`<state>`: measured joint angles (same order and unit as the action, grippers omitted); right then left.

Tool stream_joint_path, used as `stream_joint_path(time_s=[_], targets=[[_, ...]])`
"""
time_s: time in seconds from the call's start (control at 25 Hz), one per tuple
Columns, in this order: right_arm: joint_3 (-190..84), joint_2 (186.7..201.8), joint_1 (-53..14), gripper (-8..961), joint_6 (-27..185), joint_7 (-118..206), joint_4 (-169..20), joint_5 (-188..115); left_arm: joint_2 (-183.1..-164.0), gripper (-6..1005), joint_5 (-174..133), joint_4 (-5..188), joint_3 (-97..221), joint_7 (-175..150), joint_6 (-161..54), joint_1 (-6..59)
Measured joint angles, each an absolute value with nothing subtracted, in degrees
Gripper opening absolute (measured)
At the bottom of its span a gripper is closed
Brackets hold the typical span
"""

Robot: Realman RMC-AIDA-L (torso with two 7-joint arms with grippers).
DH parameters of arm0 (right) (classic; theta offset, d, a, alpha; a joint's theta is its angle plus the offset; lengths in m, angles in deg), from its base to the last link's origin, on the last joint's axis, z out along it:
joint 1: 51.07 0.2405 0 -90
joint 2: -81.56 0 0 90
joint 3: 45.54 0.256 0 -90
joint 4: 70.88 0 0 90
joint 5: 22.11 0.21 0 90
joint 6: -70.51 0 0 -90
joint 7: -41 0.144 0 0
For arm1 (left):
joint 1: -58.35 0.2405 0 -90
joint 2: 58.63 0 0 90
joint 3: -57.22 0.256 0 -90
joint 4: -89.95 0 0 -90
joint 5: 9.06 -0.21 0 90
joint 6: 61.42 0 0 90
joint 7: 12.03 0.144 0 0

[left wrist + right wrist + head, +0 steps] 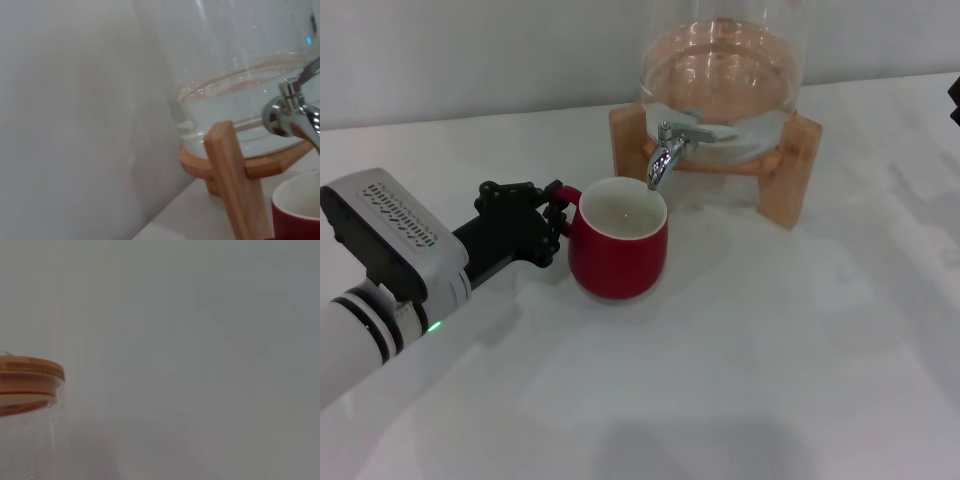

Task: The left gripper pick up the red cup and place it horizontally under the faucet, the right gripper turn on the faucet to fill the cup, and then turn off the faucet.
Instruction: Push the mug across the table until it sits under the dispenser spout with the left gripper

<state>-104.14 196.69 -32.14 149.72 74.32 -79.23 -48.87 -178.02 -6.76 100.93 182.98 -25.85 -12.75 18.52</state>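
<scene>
glossy rounded red cup (618, 240) under curved chrome faucet (670, 150) — left gripper (556, 217) at its handle

A bare test bench, as in a robotics lab, arranged as a drink station.

A plain white tabletop (740, 380) is backed by a blank pale wall (470, 50). A clear glass water dispenser jar (725, 75) is held on a light wooden stand (798, 165), and no household furnishings are seen around it.
</scene>
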Motion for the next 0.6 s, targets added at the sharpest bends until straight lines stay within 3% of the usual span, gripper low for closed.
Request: stream_joint_path(time_s=[0.6], targets=[[-104.2,196.62,-32.2,868,150.5,74.3,-79.2,-48.9,-178.03,92,-9.5,102.2,183.0,-27.6,-13.4,18.1]])
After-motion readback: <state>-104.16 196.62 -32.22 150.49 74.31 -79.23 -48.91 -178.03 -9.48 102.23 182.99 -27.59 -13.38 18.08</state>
